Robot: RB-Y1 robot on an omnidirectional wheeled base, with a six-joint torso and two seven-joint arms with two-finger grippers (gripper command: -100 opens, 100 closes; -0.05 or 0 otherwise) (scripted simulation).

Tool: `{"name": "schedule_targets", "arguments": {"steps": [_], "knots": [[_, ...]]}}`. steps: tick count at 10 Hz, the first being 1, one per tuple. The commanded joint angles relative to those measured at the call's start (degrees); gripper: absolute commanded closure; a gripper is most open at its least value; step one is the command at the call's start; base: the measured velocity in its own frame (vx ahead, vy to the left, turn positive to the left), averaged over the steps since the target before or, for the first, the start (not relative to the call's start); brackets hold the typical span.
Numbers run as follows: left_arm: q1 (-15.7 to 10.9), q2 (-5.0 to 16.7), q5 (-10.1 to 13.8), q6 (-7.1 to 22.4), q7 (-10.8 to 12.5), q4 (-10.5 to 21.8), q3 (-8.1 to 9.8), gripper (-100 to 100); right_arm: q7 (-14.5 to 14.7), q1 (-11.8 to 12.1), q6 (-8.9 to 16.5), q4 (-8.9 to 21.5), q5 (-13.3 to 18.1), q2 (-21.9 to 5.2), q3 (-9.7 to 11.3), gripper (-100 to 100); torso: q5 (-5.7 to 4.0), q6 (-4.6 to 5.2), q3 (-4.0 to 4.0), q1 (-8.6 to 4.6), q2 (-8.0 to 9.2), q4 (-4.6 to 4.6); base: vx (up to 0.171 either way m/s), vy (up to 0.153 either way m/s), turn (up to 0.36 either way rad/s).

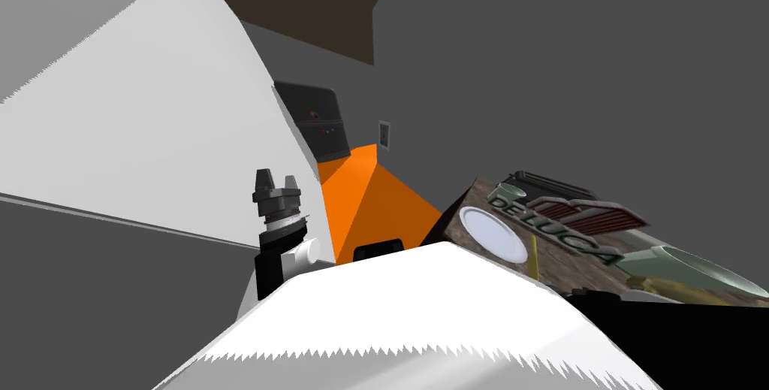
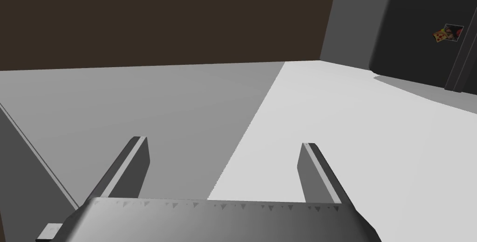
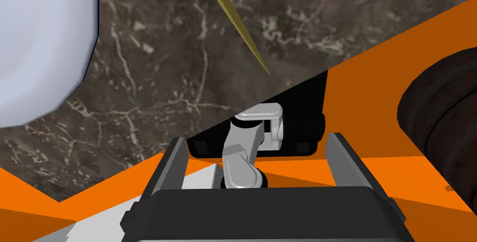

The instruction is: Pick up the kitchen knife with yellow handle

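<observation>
The right gripper (image 3: 258, 162) is presenting open jaws at the counter (image 3: 163, 90) edge to admit the yellow knife (image 3: 231, 13); the left gripper (image 2: 223, 160) is idling, open.

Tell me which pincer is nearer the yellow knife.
Right. The right pincer hangs open at the counter edge, with the knife just ahead beside the white plate. The left pincer, also open, is raised by the white wall, away from the counter.

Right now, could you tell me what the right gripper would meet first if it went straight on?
Probably the marble counter near its edge, just beside the yellow knife; depth is unclear, so it might pass to the orange floor.
</observation>
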Motion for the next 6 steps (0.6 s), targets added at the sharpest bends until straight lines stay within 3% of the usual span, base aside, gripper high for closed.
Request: {"name": "schedule_targets", "arguments": {"steps": [1, 6], "knots": [[0.0, 0.0, 0.0, 0.0, 0.0, 0.0, 0.0, 0, 2.73, 1.56, -0.03, 1.08, 1.58, -1.6, -1.73, -100, 0.0, 0.0, 0.0, 0.0, 0.0, 0.0, 0.021, -0.085, 0.109], [0.0, 0.01, 0.0, 0.0, 0.0, 0.0, 0.01, 0, 10.52, 6.19, 0.62, 3.92, 6.66, -6.35, -7.26, -100, -0.1, -0.02, 0.0, -0.37, 0.0, 0.0, 0.01, -0.155, 0.122]]}}
